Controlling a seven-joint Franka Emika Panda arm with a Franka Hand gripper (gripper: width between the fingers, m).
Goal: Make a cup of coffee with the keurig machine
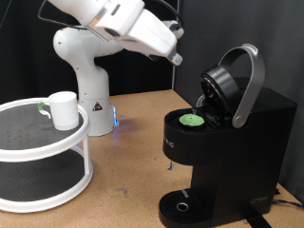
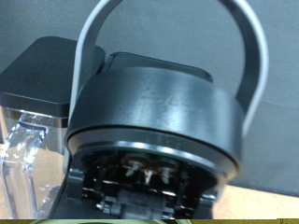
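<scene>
I saw the boxy matte-black keurig machine (image 1: 223,142) lid-up with a green-topped pod (image 1: 193,121) seated; the small white cup (image 1: 63,109) sat unmoved on a white round rack (image 1: 43,161); I couldn't tell the gripper's opening.

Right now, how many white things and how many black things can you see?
White: 3 - the cup, the round shelf rack, the robot arm
Black: 1 - the coffee machine, lid up, green pod inside
Total: 4
The claw is in view.
</scene>
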